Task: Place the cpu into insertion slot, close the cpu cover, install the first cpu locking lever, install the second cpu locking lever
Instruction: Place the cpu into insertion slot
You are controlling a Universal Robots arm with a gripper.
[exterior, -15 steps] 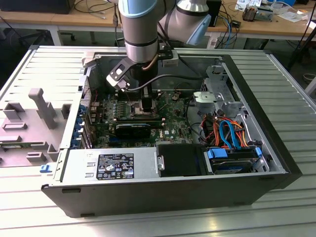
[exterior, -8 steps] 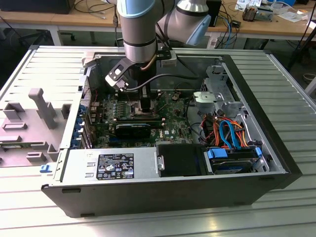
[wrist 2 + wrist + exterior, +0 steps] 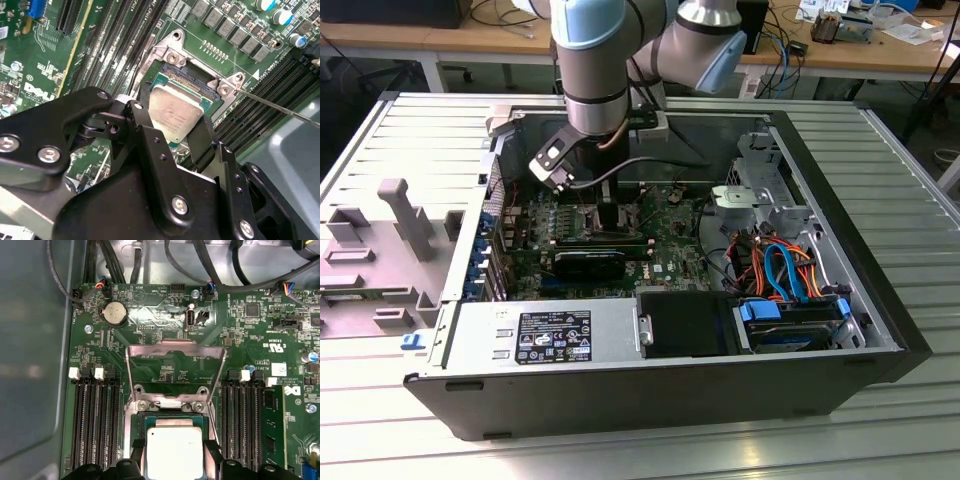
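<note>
Inside the open computer case point(image 3: 620, 400), the arm point(image 3: 595, 70) reaches straight down from above, its gripper point(image 3: 609, 213) low over the green board point(image 3: 670, 205) between the memory slots point(image 3: 92, 425). In both wrist views its fingers point(image 3: 213, 454) press against two opposite edges of the square, dull silver chip point(image 3: 174, 450), which sits over the socket point(image 3: 189, 82) next to the cover point(image 3: 175, 345), standing raised and open. Whether the chip rests fully in the socket is hard to tell, since the gripper's body hides its near side.
</note>
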